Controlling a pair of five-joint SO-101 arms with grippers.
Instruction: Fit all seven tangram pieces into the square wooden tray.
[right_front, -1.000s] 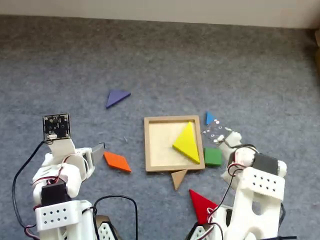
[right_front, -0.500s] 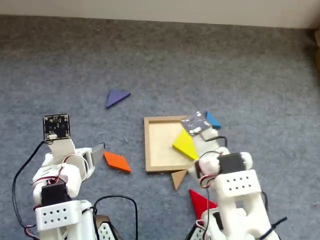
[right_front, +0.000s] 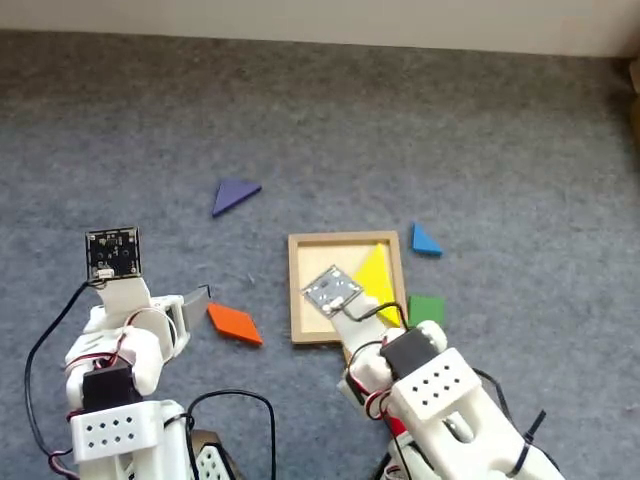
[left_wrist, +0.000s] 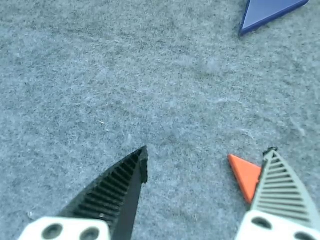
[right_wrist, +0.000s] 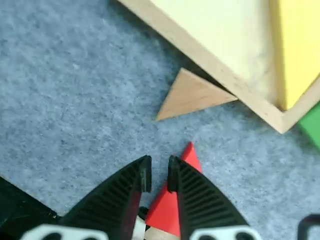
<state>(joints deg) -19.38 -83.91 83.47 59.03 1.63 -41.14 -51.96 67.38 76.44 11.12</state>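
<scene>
Right jaws together over the red triangle (right_wrist: 161, 212): light, stiff, thin; I'd pinch its edges. Left jaws apart.

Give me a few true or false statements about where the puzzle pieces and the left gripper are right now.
1. The yellow triangle lies inside the tray. True.
2. The orange piece is in the tray. False: it lies on the carpet outside the tray, close to the left gripper.
3. The left gripper is open and holds nothing. True.
4. The green square sits inside the tray. False: it lies on the carpet just outside the rim.
5. The tan triangle lies outside the tray, right by its rim. True.
</scene>
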